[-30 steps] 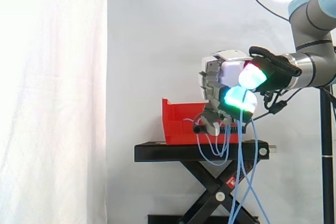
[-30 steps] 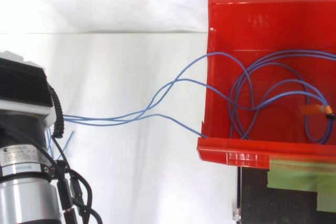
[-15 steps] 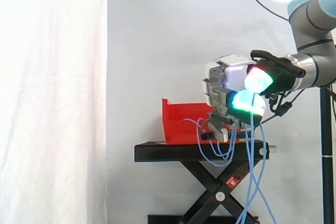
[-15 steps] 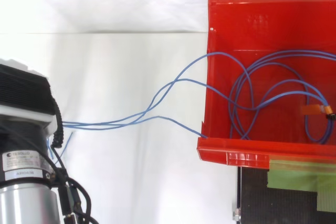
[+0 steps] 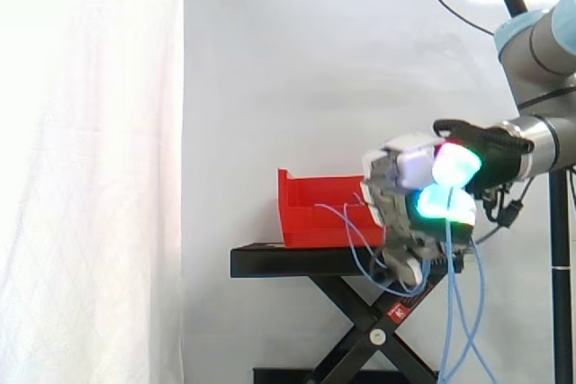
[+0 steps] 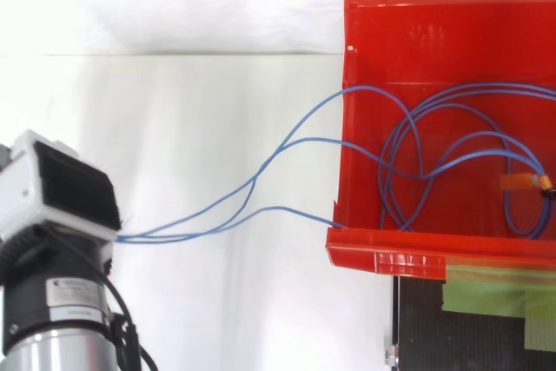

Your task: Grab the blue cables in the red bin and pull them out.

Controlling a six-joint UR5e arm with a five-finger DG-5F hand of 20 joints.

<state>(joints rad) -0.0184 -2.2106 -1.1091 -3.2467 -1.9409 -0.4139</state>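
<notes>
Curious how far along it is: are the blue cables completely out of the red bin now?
No, loops of the blue cables lie inside the red bin, with strands leading out to the hand.

Black stand (image 5: 288,262) at lower centre of the side view: flat top plate on crossed scissor legs. Red bin (image 5: 310,219) sits upright directly on the plate, a bit left of its middle. In the top view's lower right corner, green tape (image 6: 499,291) is stuck across the stand's black surface beside the bin's lip.
</notes>
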